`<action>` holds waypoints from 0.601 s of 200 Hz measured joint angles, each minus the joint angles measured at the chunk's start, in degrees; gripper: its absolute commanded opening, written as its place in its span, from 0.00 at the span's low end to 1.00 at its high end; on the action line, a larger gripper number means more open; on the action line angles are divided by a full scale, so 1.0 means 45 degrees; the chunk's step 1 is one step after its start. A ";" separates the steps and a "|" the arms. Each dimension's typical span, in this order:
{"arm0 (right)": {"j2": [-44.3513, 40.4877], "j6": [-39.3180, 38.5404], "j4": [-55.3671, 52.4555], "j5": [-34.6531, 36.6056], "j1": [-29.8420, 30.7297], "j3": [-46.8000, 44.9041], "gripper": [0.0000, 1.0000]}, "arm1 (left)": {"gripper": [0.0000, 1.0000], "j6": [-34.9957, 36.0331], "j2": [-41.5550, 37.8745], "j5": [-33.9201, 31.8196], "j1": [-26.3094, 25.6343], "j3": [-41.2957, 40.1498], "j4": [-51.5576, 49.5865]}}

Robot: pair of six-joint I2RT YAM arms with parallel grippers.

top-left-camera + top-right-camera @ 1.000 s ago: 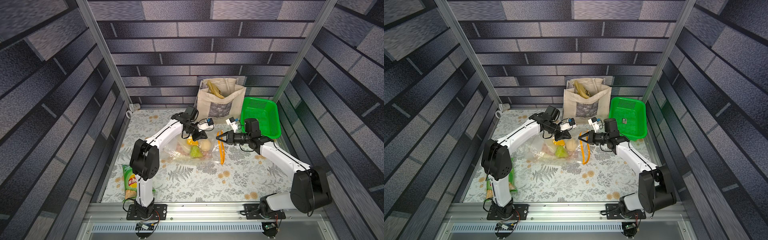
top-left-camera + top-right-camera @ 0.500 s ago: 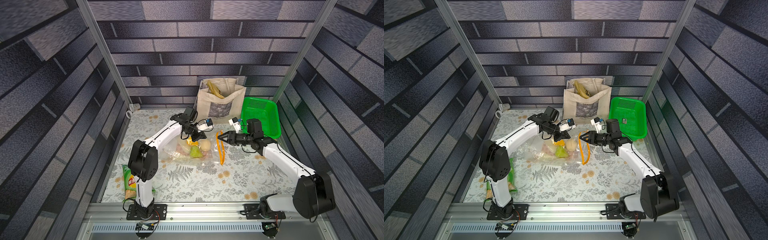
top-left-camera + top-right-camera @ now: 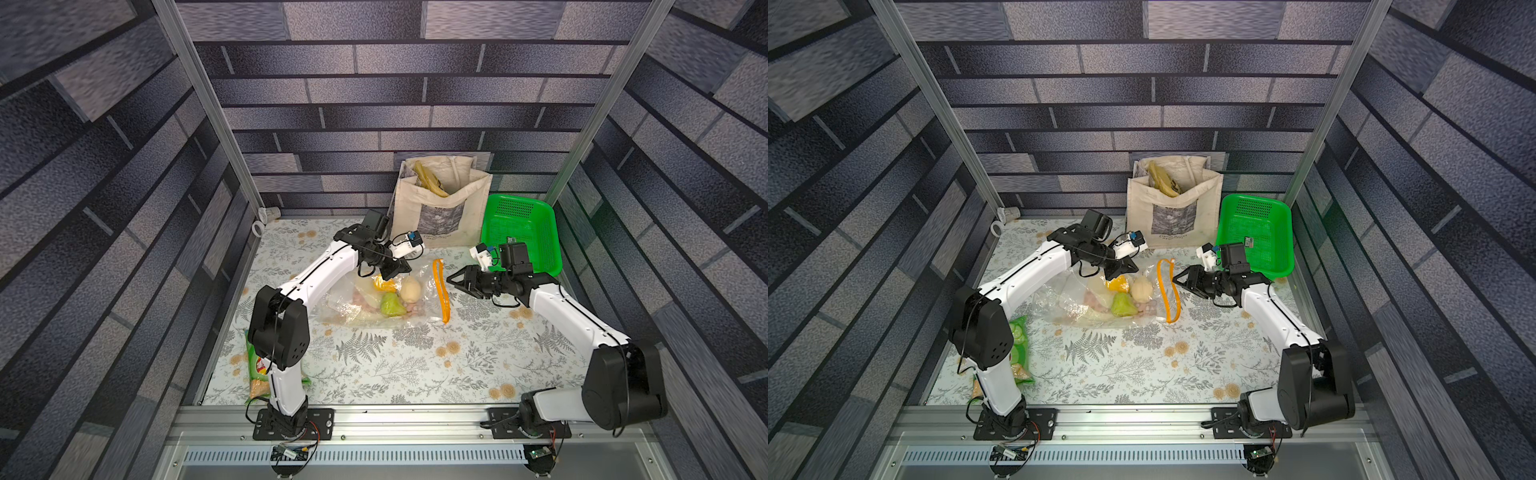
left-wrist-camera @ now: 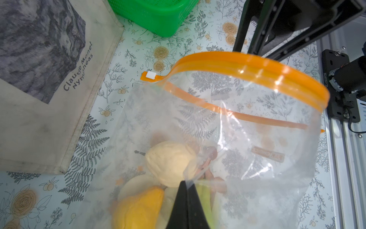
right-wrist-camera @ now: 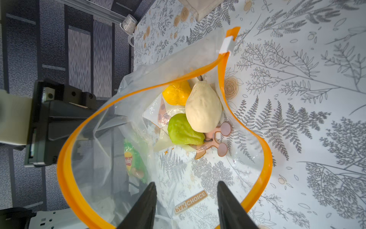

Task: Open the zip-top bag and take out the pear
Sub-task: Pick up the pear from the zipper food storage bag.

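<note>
— At the left arm's tip, how did the fingers stand?
— The left fingers (image 4: 187, 208) were pressed together on a fold of the large, crinkly, clear plastic zip-top bag (image 4: 257, 178), pinching its upper film close to the fruit.
— And on the right?
— The right fingers (image 5: 142, 210) stood apart with nothing clamped between them. They were at the bag's mouth, just beside its orange zip strip (image 5: 267, 158).
— Was the mouth open?
— Yes. The strip's two sides stood parted in a wide loop, with the white slider tab (image 5: 226, 45) at one end.
— Where was the pear?
— Inside the bag, well back from the mouth. Two candidates lay there touching: a cream pear-shaped fruit (image 5: 204, 107) with a dark stem, and a green pear-shaped fruit (image 5: 184, 130). I could not tell which was meant. A yellow-orange fruit (image 5: 176, 95) lay against the cream one.
— And around the bag?
— It lay on the floral-print worktop (image 3: 395, 365) between the two arms. Behind it stood a beige cloth tote bag (image 3: 440, 216), with a green plastic basket (image 3: 519, 232) just beside that, near the right arm. A green crisp packet (image 3: 255, 365) lay by the left arm's base, well apart from the bag.
</note>
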 measured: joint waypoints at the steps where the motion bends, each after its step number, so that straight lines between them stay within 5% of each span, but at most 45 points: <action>1: 0.0019 -0.0010 -0.0005 0.0005 0.0015 0.0010 0.60 | 0.00 0.0000 0.0000 -0.0005 0.0000 0.0000 0.0000; 120: 0.3045 0.2701 0.2628 0.1394 0.1710 0.0675 0.71 | 0.00 -0.0194 0.0000 -0.0291 0.0000 0.0165 -0.0010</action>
